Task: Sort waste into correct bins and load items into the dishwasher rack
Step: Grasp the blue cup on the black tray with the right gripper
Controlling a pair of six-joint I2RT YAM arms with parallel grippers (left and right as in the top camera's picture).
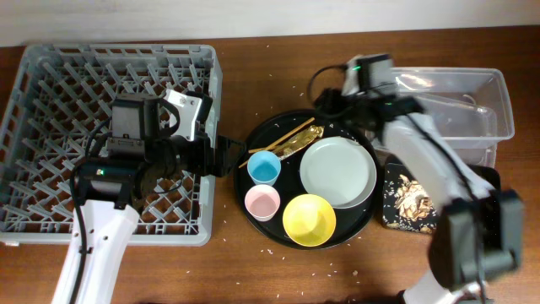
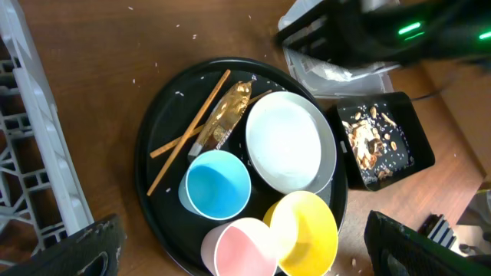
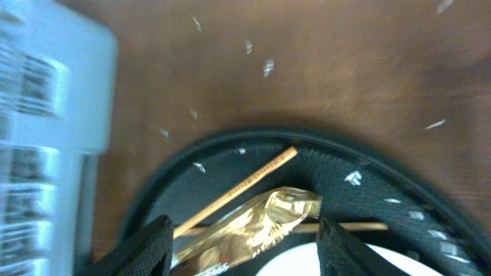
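Two arms work over a dark wood-grain bench flecked with pale crumbs. The left pincer hangs between the dishwasher rack and the round black tray, its jaws spread wide with nothing between them. The rack, a square grey plastic crate whose grid floor bristles with upright pegs, fills the bench's left side up to the far edge.

The right pincer hovers over the tray's far rim, jaws parted and gripping nothing, with the snack wrapper directly below the gap. The wrapper, a long, thin strip of crinkled, shiny gold-brown foil, lies in the tray's far-left part, its long axis slanting from near-left to far-right. Two thin wooden chopsticks lie beside and partly under it on much the same slant, crossing in a shallow X.

Also on the glossy tray are a pale grey-green round plate, a yellow bowl, a small blue cup and a small pink cup, all smooth and mouth-up. At the bench's far-right corner sits a clear rectangular plastic tub. Nearer, just beside the round tray's right rim, lies a shallow black rectangular tray speckled with food scraps.
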